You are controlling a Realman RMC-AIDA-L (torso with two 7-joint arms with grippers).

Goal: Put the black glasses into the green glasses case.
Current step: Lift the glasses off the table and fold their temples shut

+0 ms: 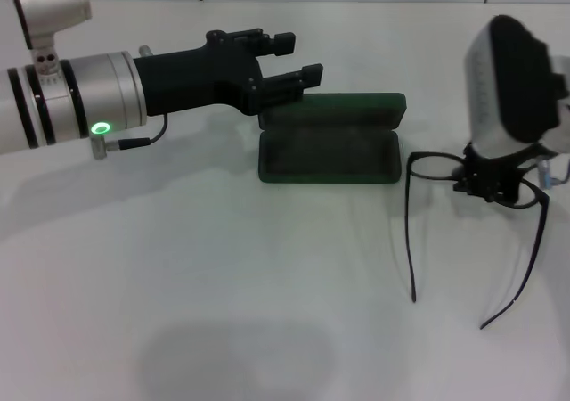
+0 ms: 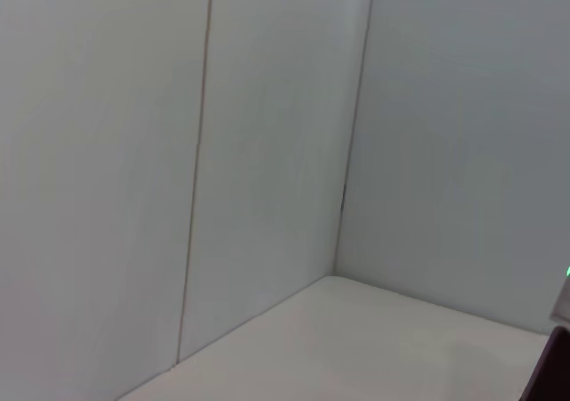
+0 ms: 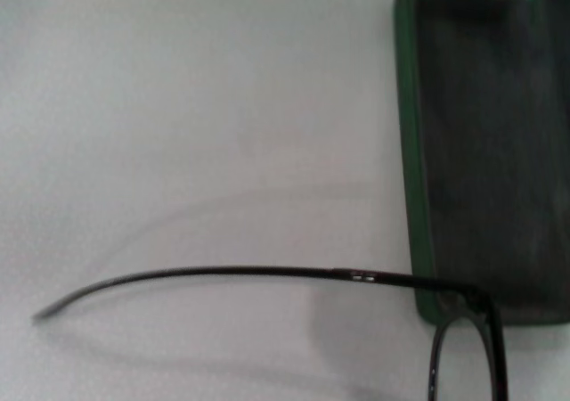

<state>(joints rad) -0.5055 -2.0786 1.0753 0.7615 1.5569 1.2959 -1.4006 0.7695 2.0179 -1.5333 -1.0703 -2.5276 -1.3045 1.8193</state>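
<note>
The green glasses case (image 1: 329, 156) lies open at the table's middle, lid up at the back, dark lining showing, nothing in it. My right gripper (image 1: 488, 184) is to the right of the case, shut on the front of the black glasses (image 1: 427, 162). Their two temple arms are unfolded and point toward me. The right wrist view shows one temple arm (image 3: 249, 274), part of a lens rim, and the case (image 3: 485, 151) close beside them. My left gripper (image 1: 298, 60) is open and empty, just behind the case's left end.
The white table (image 1: 196, 285) stretches bare in front of the case. White wall panels (image 2: 267, 151) meet at a corner behind the table's far edge. The left arm (image 1: 80, 98) reaches in from the left.
</note>
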